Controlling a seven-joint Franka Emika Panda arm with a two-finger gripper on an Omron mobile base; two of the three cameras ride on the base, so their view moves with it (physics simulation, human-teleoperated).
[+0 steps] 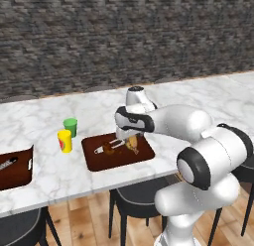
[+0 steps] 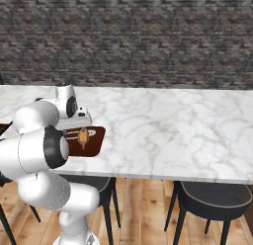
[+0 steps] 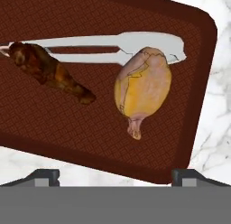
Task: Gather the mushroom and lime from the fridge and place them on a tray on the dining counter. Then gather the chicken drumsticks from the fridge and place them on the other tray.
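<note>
The marble table point(image 1: 198, 98) runs across the middle of both base views. On it, at the centre of the left base view, lies a dark brown tray point(image 1: 99, 160), with a second tray point(image 1: 17, 173) at the far left edge. The hand point(image 3: 115, 175) hovers just over the centre tray, jaws spread wide and holding nothing. On that tray rest a pale drumstick point(image 3: 142, 90), a browned drumstick point(image 3: 49, 72) to its left, and light tongs point(image 3: 113, 42). A yellow cup point(image 1: 65, 141) and green cup point(image 1: 71, 126) stand between the trays.
</note>
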